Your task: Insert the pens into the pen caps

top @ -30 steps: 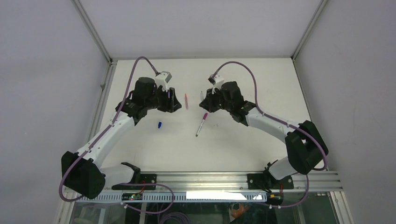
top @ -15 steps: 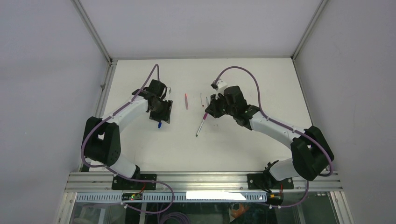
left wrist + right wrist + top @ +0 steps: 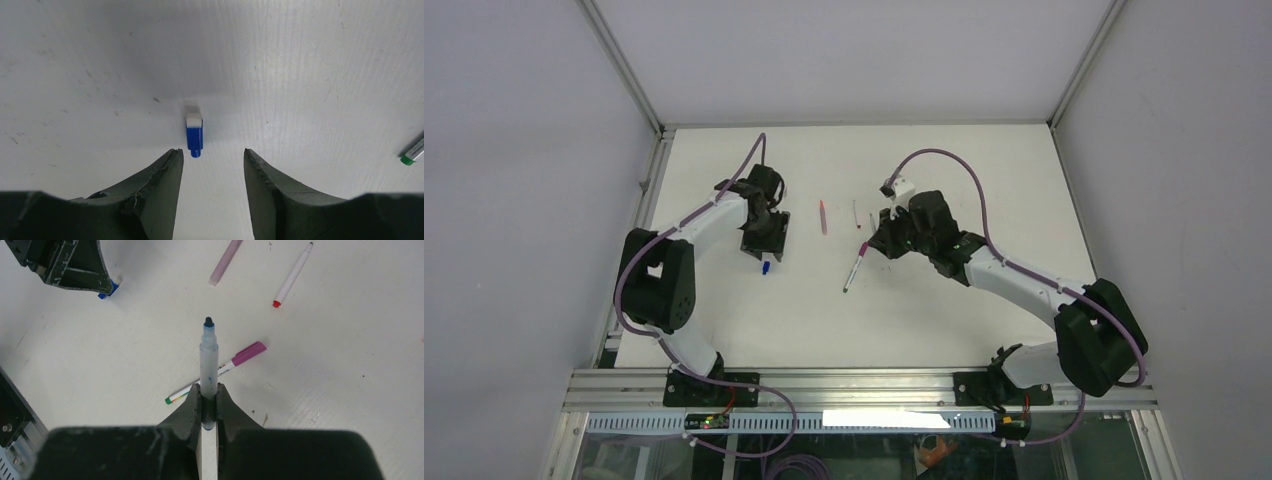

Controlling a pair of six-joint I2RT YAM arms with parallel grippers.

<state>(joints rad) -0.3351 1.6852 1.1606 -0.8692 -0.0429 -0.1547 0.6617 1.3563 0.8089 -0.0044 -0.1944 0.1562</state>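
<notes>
Left wrist: blue cap [image 3: 194, 136] just beyond claw [image 3: 212, 152]

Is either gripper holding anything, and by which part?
The right gripper pinches a blue-tipped pen near its back end, tip pointing away. The left gripper is open, holding nothing; the blue cap lies ahead of it.

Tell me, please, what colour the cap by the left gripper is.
The cap is blue, white-ended; clearest in left wrist view.

On my feed I see a white tabletop [image 3: 1024, 170], scuffed and speckled up close. Pale grey walls [image 3: 524, 150] with slanting aluminium posts [image 3: 624, 70] box it in, and an aluminium rail [image 3: 854, 385] lines its near edge.
</notes>
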